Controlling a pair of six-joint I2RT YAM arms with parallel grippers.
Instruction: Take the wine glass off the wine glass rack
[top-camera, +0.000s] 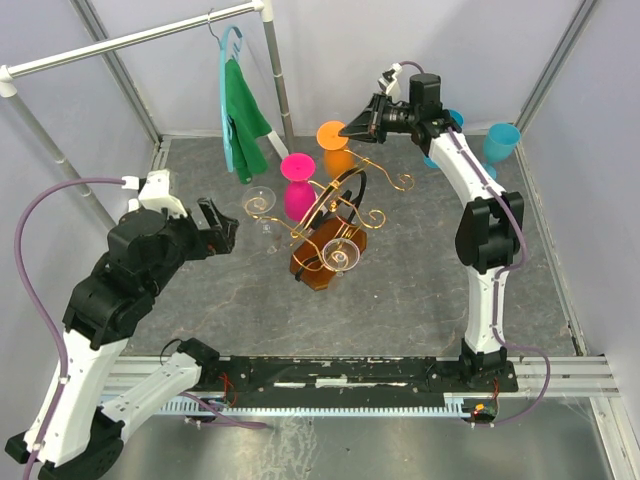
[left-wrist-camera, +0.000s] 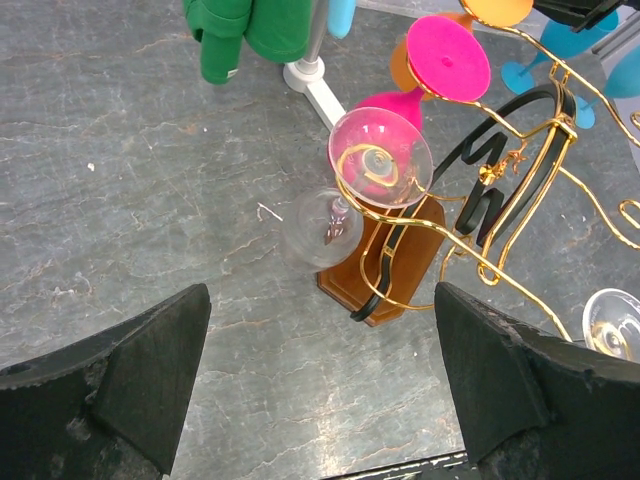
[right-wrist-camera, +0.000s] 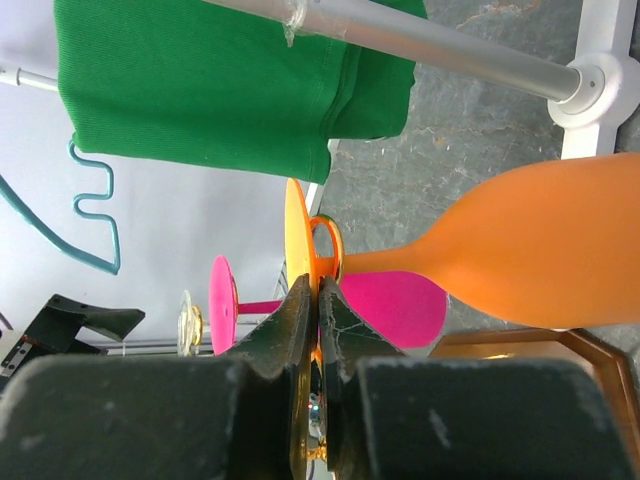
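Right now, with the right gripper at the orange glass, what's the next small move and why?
Probably ease the right gripper slowly outward along the wine glass rack's gold arm. Its fingers look shut on the foot of the orange glass, which hangs bowl-down from the wire, so a straight lift would likely snag the bowl.

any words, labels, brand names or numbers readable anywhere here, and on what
None readable in any view.
green garment: a small white patch at its hem, maybe a tag, too small to read.
wine glass rack and orange wine glass: no markings visible.
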